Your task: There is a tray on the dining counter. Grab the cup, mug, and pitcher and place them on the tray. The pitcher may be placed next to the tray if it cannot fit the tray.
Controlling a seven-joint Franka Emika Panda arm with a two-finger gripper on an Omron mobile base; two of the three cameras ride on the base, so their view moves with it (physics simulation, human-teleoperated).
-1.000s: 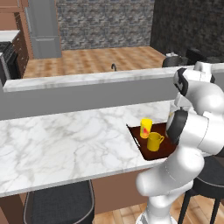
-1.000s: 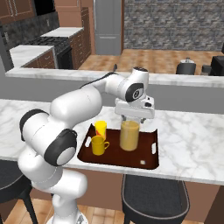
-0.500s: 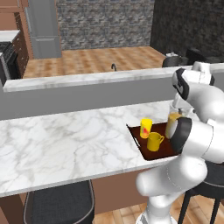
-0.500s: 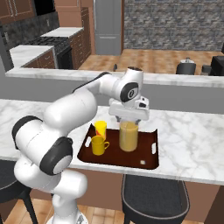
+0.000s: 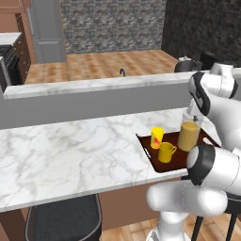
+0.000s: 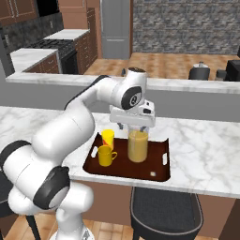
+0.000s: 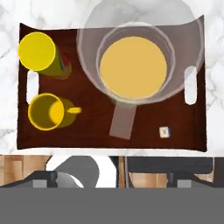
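Observation:
On the dining counter [image 6: 201, 154] lies the dark brown tray [image 6: 154, 165]. The clear pitcher [image 6: 138, 145] of orange juice stands upright on it. Left of the pitcher are the yellow cup [image 6: 108, 138] with its red mark and the handled yellow mug [image 6: 105, 155]. My gripper [image 6: 135, 126] hovers open just above the pitcher's rim, holding nothing. Looking straight down in the hand view, the pitcher [image 7: 133, 68], cup [image 7: 37, 51] and mug [image 7: 46, 111] all sit inside the tray [image 7: 87, 131]. In the left base view the pitcher [image 5: 189, 134], cup [image 5: 156, 137] and mug [image 5: 165, 152] stand beside my arm.
A raised grey ledge [image 5: 94, 94] runs along the back of the counter. Black stools [image 6: 164, 206] [image 5: 63, 219] stand under its front edge. A small white tag [image 7: 164, 131] lies on the tray near the pitcher. Bare marble [image 5: 70, 150] stretches left of the tray.
The open hand has drifted slightly up and to the left above the pitcher. Pitcher, cup and mug have stayed where they were on the tray.

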